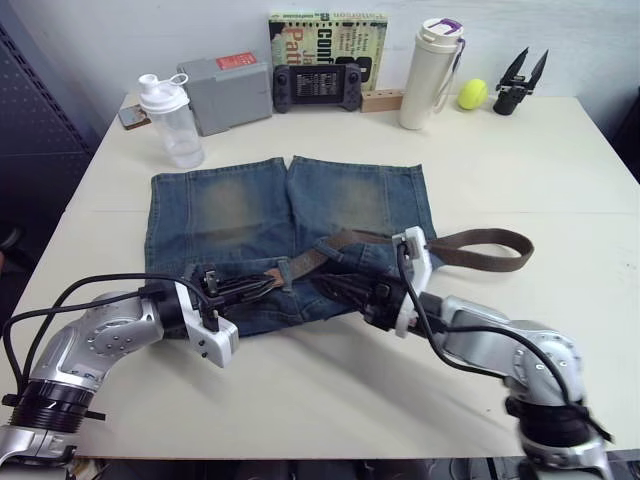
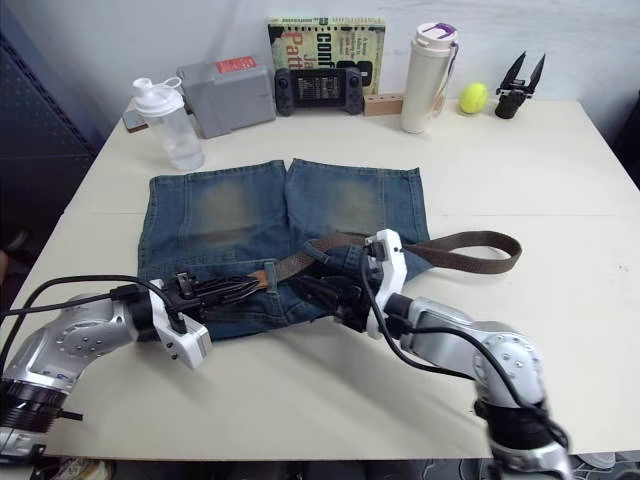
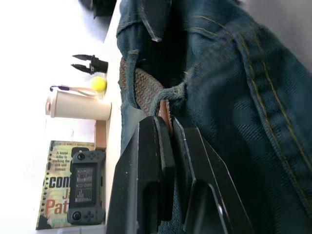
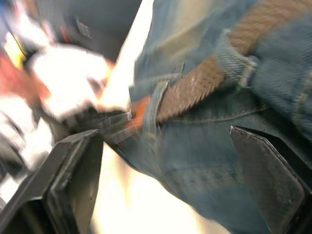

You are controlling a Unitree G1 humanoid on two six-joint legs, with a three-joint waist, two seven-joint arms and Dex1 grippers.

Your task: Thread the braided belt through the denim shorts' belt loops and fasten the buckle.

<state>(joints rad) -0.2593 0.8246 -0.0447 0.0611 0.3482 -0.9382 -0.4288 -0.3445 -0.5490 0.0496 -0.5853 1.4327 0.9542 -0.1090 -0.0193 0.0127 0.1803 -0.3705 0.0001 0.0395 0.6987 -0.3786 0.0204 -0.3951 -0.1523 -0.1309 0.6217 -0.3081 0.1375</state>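
The faded blue denim shorts (image 1: 285, 225) lie flat on the table, waistband toward me. The braided belt (image 1: 480, 250) curls in a brown fold off the shorts' right side. It then runs left along the waistband, where it passes under a belt loop (image 4: 153, 105). My left gripper (image 1: 268, 283) is shut on the belt's end (image 3: 165, 109) right at a belt loop (image 3: 171, 92). At the waistband's middle my right gripper (image 1: 335, 288) stands open beside the belt (image 4: 204, 87), holding nothing. The buckle is hidden.
Along the far edge stand a clear shaker bottle (image 1: 172, 120), a grey box (image 1: 226, 92), a game controller (image 1: 318, 85), a book (image 1: 328, 30), a white flask (image 1: 430, 75), a yellow ball (image 1: 472, 94) and a black gripper tool (image 1: 520, 82).
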